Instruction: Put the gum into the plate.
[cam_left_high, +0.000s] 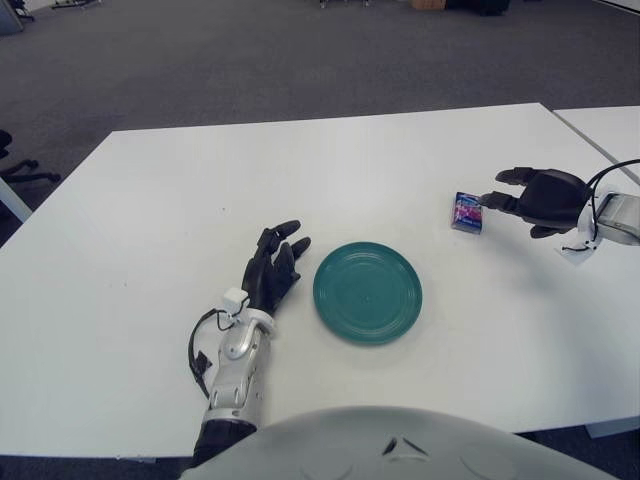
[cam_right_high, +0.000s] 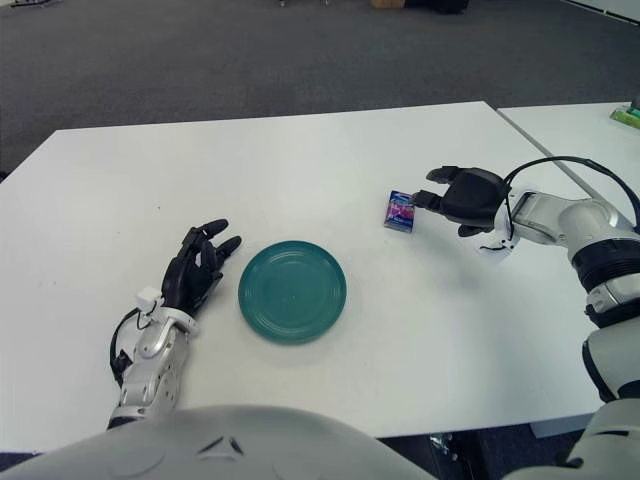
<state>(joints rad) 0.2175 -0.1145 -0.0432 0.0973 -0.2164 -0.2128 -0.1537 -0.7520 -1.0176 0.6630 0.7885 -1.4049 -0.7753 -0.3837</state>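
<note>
Nearest the cam, at the table's (cam_left_high: 120, 200) near edge left of centre, the left robot hand (cam_left_high: 272, 268) hovers on edge, palm sideways, w/ fingers loosely spread, holding nothing; its silver forearm runs back toward the near edge. It sits just beside the plate's left rim, a narrow strip of white table between them.

The plate (cam_left_high: 367, 291) is round, teal-green, flat on the table, approx. mid-width and closer to the near edge than the far one. Nothing in it.

Further back & to the right, toward the table's right edge, is the gum (cam_left_high: 466, 212): a small flat pack, blue w/ pink/purple print, on the white surface. It's well apart from the plate, beyond the plate's far-right rim.

The right robot hand (cam_right_high: 466, 197) comes in from the right edge, arm and cable trailing off that side. It's open, fingers extended toward the pack and not closed on anything. One fingertip (cam_right_high: 420, 200) is right at the pack's right side; can't tell if it actually touches. The pack is not lifted, not grasped.

Past the right edge a 2nd white table (cam_left_high: 610, 128) stands next to this one, a thin gap between. Beyond the far edge: grey carpet floor (cam_left_high: 300, 60).
</note>
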